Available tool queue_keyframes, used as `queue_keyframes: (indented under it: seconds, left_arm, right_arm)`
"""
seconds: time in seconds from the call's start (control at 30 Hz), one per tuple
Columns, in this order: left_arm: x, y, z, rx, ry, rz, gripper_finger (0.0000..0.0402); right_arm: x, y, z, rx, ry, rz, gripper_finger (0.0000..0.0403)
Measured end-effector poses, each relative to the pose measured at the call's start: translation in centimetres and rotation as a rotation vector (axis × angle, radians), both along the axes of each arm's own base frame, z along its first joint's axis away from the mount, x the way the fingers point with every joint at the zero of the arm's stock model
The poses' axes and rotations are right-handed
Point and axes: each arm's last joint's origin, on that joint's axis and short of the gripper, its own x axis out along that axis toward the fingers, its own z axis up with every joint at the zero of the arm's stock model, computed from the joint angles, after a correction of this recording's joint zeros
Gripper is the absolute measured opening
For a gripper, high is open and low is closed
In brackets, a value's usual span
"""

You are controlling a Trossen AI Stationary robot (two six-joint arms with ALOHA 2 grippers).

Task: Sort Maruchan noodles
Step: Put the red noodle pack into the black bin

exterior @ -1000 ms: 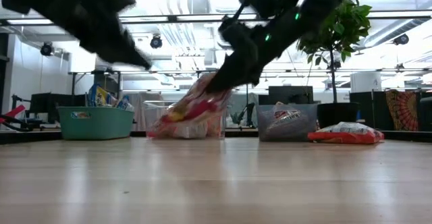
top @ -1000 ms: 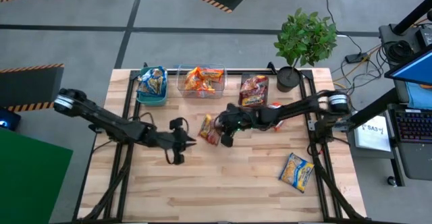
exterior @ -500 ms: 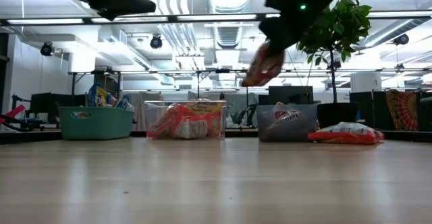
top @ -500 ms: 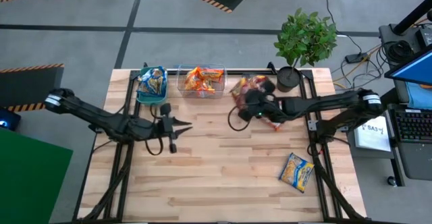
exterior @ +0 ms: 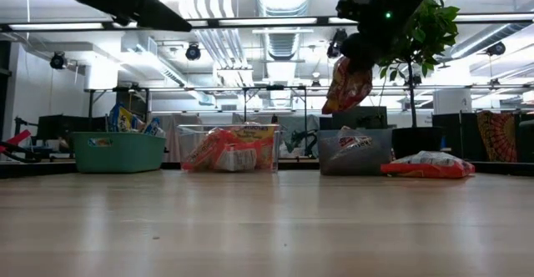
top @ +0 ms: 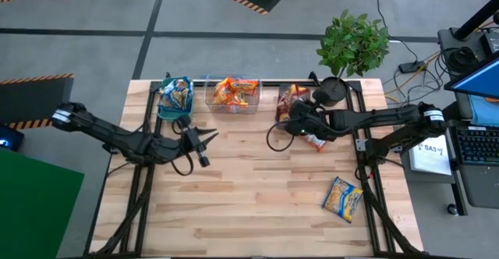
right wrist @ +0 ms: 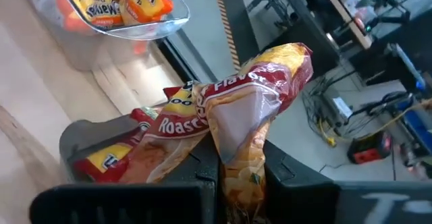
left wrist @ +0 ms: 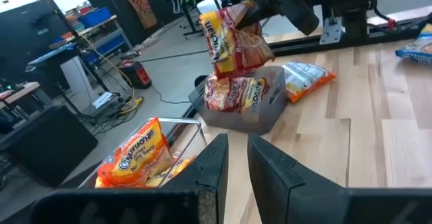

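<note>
Right gripper [top: 290, 112] clamped on a dark red packet [exterior: 346, 86], which hangs in the air directly above the grey bin [exterior: 355, 152] at the far edge of the table. Wrist view confirms: fingers pinch the packet's crinkled lower end, grey bin below with at least one red packet [right wrist: 128, 156] already inside.

Left gripper [top: 204, 140] hovers over the left-centre of the table, near the teal and clear bins, fingers close together, nothing between them. Waiting, by the look of it.

Progress, judged from how things lie:
- Teal bin [top: 175, 111], far left: blue-and-yellow packets [top: 176, 93] in it.
- Clear bin [top: 232, 103], middle: orange packets [top: 231, 90] in it.
- Grey bin: red packets in, one more about to be dropped.
- Loose on the table: an orange-edged packet [top: 316, 142] just right of the grey bin, and a blue-and-yellow packet [top: 342, 196] near the right front corner.

So most of the sort looks done; roughly two packets left after this drop.

Surface: pale wooden slat tabletop [top: 257, 204], otherwise bare, black frame rails on both sides. Potted plant [top: 352, 44] at the far right corner. Room beyond: grey floor with hazard-striped tape, desk with monitor and keyboard at right, ceiling strip lights, open office behind in the low view.
</note>
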Motion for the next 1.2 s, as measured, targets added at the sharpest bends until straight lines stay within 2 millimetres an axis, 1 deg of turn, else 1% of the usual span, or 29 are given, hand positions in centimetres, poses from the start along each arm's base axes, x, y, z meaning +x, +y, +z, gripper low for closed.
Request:
queue_keyframes:
  seconds: [0.17,0.27,0.43,0.5,0.63,0.87,1.03,1.1,1.2]
  left_arm:
    - [0.0,0.0,-0.2,0.004,0.018,0.001,0.0040]
    - [-0.1,0.0,-0.2,0.004,0.021,0.001,0.0040]
    - [-0.1,0.0,-0.2,-0.001,0.020,0.002,0.0040]
    - [-0.1,0.0,-0.2,-0.001,0.020,0.002,0.0040]
    - [-0.1,0.0,-0.2,-0.001,0.020,0.002,0.0040]
    - [-0.1,0.0,-0.2,-0.008,0.016,0.003,0.0040]
    - [-0.1,0.0,-0.2,-0.008,0.016,0.003,0.0040]
    - [-0.1,0.0,-0.2,-0.008,0.016,0.003,0.0040]
    - [-0.1,0.0,-0.2,-0.008,0.016,0.003,0.0040]
  right_arm:
    - [0.1,-0.3,-0.1,0.018,0.074,0.074,0.0034]
    - [0.0,-0.8,-0.2,0.038,0.115,0.114,0.0034]
    - [-0.2,-2.0,-0.3,0.040,0.155,0.115,0.0034]
    - [-0.2,-2.4,-0.3,0.063,0.156,0.133,0.0034]
    - [-0.1,-3.1,-0.4,0.141,0.157,0.225,0.0034]
    - [-0.3,-4.0,-0.5,0.156,0.158,0.203,0.0034]
    - [-0.2,-4.2,-0.6,0.187,0.150,0.255,0.0034]
    - [-0.1,-4.2,-0.6,0.189,0.117,0.246,0.0041]
    - [-0.1,-4.3,-0.5,0.190,0.081,0.211,0.0064]
